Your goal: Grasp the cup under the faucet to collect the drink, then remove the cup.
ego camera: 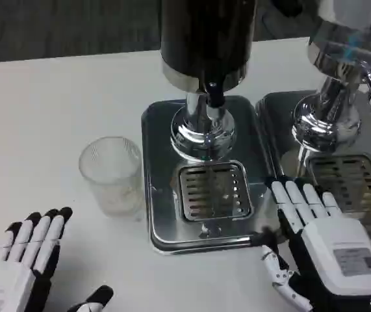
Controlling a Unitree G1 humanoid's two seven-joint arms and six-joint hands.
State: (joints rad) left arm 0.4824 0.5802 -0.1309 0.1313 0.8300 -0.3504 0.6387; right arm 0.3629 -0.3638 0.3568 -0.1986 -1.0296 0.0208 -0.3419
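Nothing of the task looks done yet. The cup (112, 174) stands on the white worktop (55, 104) at centre left of the frame, just beside the dispenser's steel tray (156, 162) and not under the faucet (214, 94) above the drain grate (212, 190). It is clear plastic and seems empty, though the bottom is hazy. The left hand (32, 257), lower left, lies near the cup with fingers apart, holding nothing. The right hand (315, 244), lower right, rests open too, fingers straight and together. Grasping, filling and removing all remain.
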